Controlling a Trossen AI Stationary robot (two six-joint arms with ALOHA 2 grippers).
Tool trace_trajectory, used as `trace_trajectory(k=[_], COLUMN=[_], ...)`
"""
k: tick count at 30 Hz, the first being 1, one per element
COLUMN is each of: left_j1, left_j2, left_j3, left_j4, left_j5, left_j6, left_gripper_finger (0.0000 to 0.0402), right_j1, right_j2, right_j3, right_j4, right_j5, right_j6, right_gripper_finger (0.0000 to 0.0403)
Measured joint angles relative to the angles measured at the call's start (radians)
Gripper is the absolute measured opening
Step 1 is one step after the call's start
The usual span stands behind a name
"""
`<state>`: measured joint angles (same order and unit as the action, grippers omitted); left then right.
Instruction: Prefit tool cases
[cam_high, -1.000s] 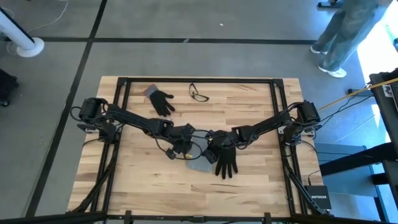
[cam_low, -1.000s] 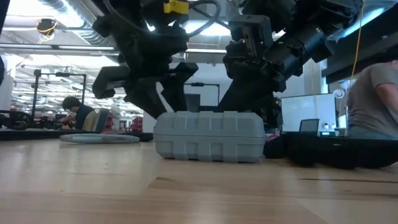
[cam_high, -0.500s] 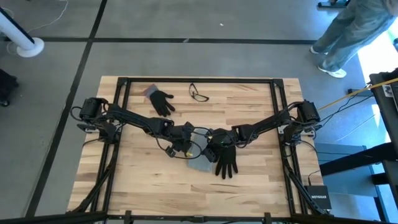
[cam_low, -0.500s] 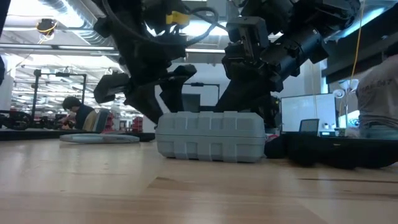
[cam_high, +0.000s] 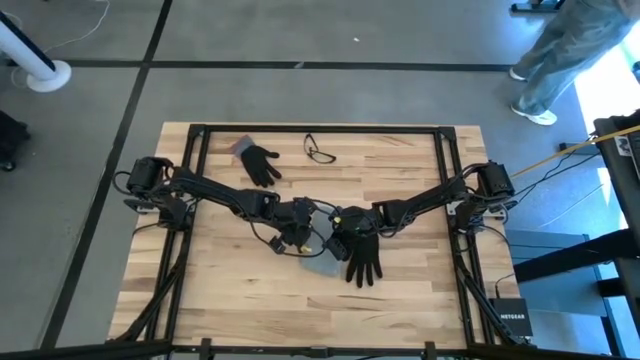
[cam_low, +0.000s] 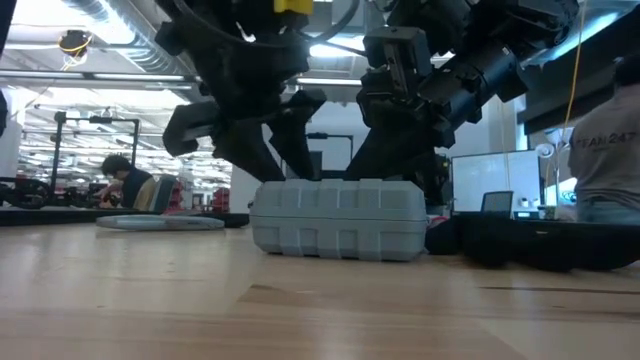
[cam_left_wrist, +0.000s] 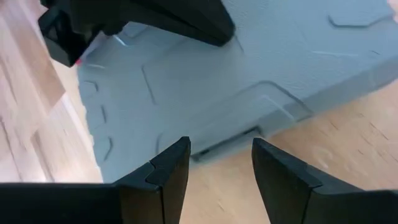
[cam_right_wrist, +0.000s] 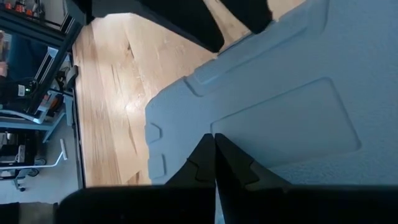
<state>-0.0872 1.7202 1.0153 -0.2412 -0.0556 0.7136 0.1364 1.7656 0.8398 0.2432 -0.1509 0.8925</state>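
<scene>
Both arms are huddled over the blue-grey tool case (cam_low: 338, 219), which lies flat and closed on the wooden table (cam_high: 240, 290) around the middle, right beside a black glove (cam_high: 363, 255). The left gripper (cam_left_wrist: 221, 163) has its fingers spread apart right above the case's edge, not gripping anything. The right gripper (cam_right_wrist: 214, 163) has its fingers pressed together, tips down on the case lid. A second glove (cam_high: 262, 164) and safety glasses (cam_high: 319, 151) lie near the far edge.
</scene>
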Motion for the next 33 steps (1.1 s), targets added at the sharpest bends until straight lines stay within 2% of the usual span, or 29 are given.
trace_trajectory(k=[7, 14, 23, 25, 28, 33], left_j1=[0.013, 0.001, -0.020, -0.025, -0.031, -0.036], left_j2=[0.037, 0.036, 0.036, 0.026, 0.000, -0.017], left_j3=[0.000, 0.001, 0.000, 0.002, 0.018, 0.042], left_j4=[-0.004, -0.050, -0.061, -0.068, -0.063, -0.063], left_j5=[0.029, 0.022, 0.018, -0.012, -0.022, 0.025], left_j6=[-0.003, -0.013, 0.005, 0.006, 0.050, 0.142], left_gripper_finger=[0.0166, 0.0166, 0.0166, 0.0166, 0.0166, 0.0166], right_j1=[0.001, 0.000, 0.001, 0.001, 0.001, 0.001], right_j2=[0.000, 0.000, 0.000, 0.000, 0.000, -0.001], right_j3=[0.000, 0.000, 0.000, 0.000, 0.000, 0.000], right_j4=[0.002, 0.001, 0.000, 0.001, 0.001, 0.002], right_j5=[0.000, -0.034, -0.025, -0.025, -0.030, -0.108], right_j6=[0.000, -0.010, -0.012, -0.012, -0.024, -0.068], right_gripper_finger=[0.0000, 0.0000, 0.0000, 0.0000, 0.0000, 0.0000])
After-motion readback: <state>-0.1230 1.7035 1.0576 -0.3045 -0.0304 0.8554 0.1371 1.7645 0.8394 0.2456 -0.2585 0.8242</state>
